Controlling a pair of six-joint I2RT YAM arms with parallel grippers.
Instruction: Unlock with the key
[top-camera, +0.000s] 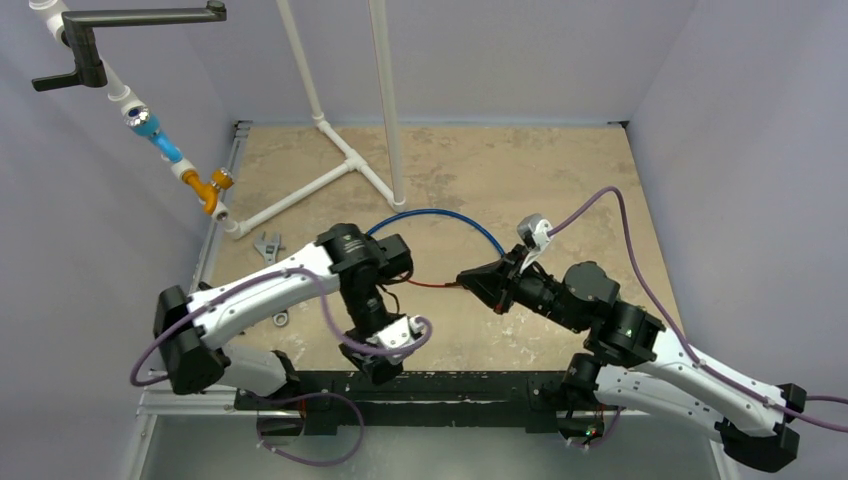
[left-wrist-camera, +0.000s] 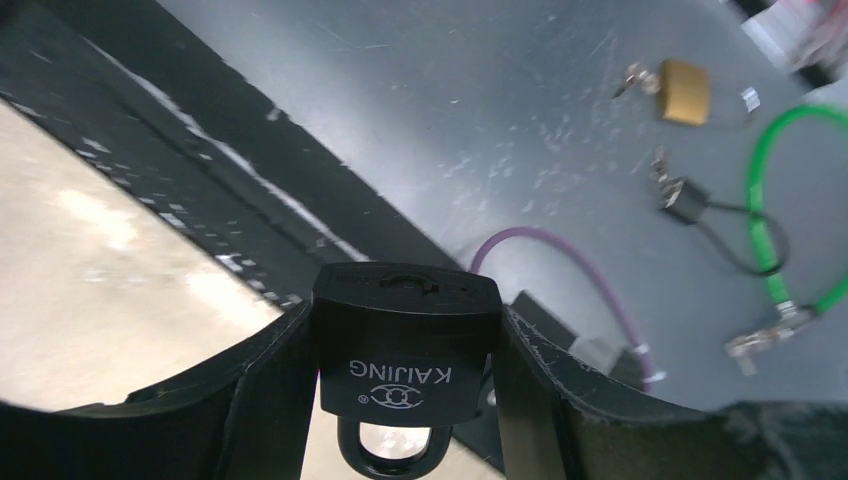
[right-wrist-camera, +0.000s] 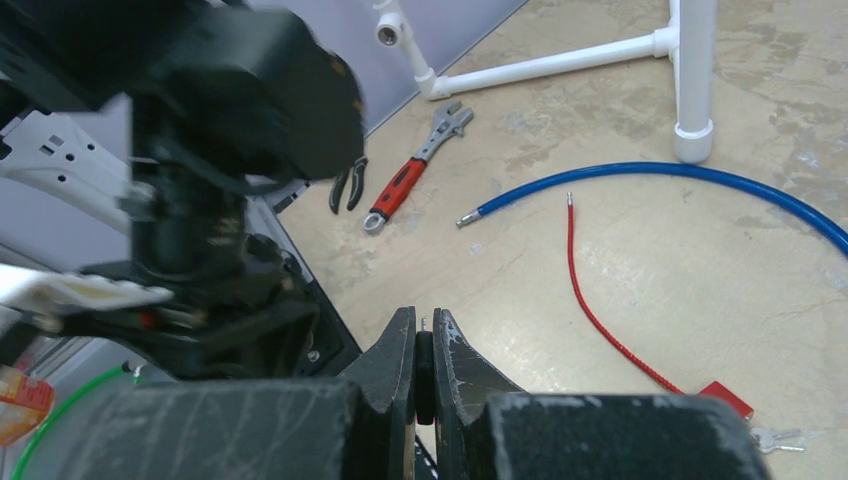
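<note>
- Left wrist view: the left claw (left-wrist-camera: 404, 322) grips a black padlock (left-wrist-camera: 405, 360) by its two flat sides, one finger (left-wrist-camera: 268, 392) on each, the jaws about half apart.
- The padlock fills the gap between the fingers. Its keyhole end points to 12 o'clock, out past the fingertips, and its shackle sits at 6 o'clock, back toward the wrist.
- Beyond it, at 1 o'clock, a brass lock (left-wrist-camera: 685, 92) lies on the grey floor (left-wrist-camera: 450, 90). At 3 o'clock lie a small black lock (left-wrist-camera: 683, 198) and a green cable (left-wrist-camera: 765, 190).
- Right wrist view: the right claw (right-wrist-camera: 425, 335) is pressed almost closed on the key (right-wrist-camera: 425, 365), a thin flat piece whose tip just shows past the fingertips at 12 o'clock. Its detail is too small to read.
- On the bench (right-wrist-camera: 700, 300), a red cable (right-wrist-camera: 590, 305) lies at 2 o'clock of that claw, a blue cable (right-wrist-camera: 640, 172) curves past it at 1 o'clock, and a red-handled wrench (right-wrist-camera: 410, 172) lies at 12 o'clock.
- Top view: the left claw (top-camera: 378, 368) hangs at the bench's near edge, its padlock hidden from this camera. The right claw (top-camera: 470, 280) lies at 1 o'clock of it, pointing toward 9 o'clock, with a clear gap between the two.
</note>
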